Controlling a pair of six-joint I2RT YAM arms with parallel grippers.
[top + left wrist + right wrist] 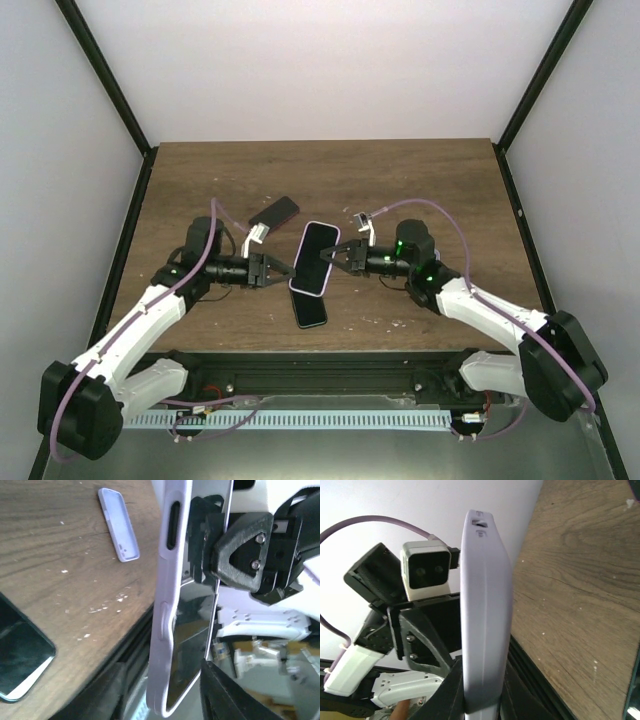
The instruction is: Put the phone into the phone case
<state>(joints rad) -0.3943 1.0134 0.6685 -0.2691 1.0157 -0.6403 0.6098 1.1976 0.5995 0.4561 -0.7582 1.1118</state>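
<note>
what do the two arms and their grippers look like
Both arms have white link shells with black joint housings: left arm, right arm. A lilac cable loops along each one. The left gripper and right gripper are black, each carrying a small pale wrist camera. Green lights glow on the right arm.

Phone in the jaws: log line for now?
phone in case | held above table | right jaws shut on it, left jaws opening | seating: cannot tell
</note>
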